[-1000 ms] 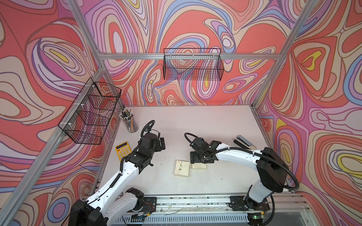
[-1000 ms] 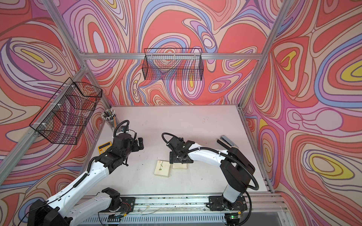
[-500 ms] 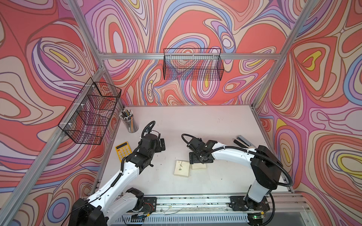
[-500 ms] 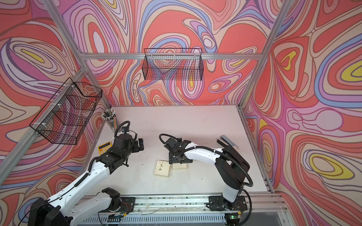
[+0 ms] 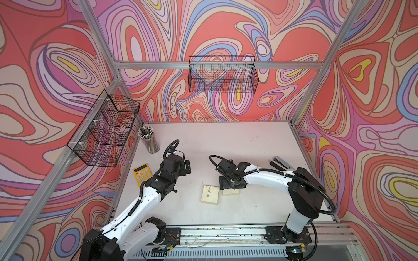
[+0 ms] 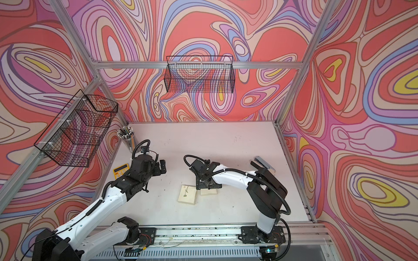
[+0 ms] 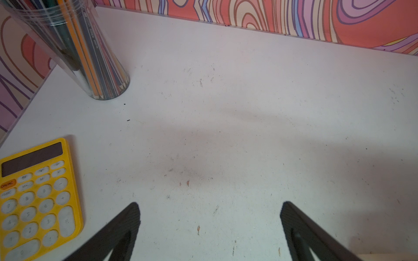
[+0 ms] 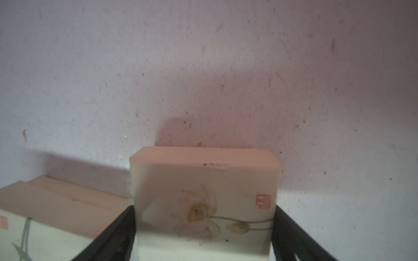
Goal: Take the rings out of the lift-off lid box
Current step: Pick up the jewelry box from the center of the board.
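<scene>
Starting with both top views, you have nothing out so far: no rings show on the counter [image 5: 226,144], so I judge them to be inside the lift-off lid box [image 5: 230,192], whose lid looks still on. The right end effector [image 5: 232,185] stands over that box. A second cream box [image 5: 210,194] lies just beside it, on the side toward the left end effector [image 5: 186,167]. Beyond the right end effector the counter runs bare to the back wall, and a stapler [image 5: 279,163] sits well apart, out by the arm's elbow.

From the left wrist, the left end effector is spread wide above bare counter, holding nothing. A yellow calculator [image 7: 38,198] and a pencil cup [image 7: 90,56] sit off to one side.

From the right wrist, the jaws straddle the box, right against its sides, but you cannot tell whether they squeeze it. The second box crowds one jaw, so straight up is your free way. Lifting the lid and taking both rings out is all still left.
</scene>
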Robot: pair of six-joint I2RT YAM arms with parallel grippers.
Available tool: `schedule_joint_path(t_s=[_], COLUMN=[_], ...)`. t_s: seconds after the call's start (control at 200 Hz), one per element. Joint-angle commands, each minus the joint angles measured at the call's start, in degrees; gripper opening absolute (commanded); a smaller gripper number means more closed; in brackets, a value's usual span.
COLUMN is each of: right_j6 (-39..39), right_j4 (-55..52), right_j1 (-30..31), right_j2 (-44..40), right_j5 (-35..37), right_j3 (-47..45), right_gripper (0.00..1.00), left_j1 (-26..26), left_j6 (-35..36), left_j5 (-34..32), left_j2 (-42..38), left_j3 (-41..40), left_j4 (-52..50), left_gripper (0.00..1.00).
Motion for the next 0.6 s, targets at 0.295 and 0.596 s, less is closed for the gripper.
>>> schedule_joint_path(t_s=[0.295,0.596], right_j6=[3.54,4.26], right_j4=[0.87,7.38], right_j1=[0.15,-2.33], right_j2=[-5.87,-11.46], right_j5=[1.20,-4.49], right_j3=[0.07,-2.61], right_gripper=[0.79,0.79], left_j1=[-0.11,-0.60], left_j6=[-1.05,-5.26], left_j5=[5.44,18.08], left_j2=[-0.91,-1.12], left_j3=[-0.74,-1.89], left_j4=[1.25,5.39], left_gripper=[1.00,1.00])
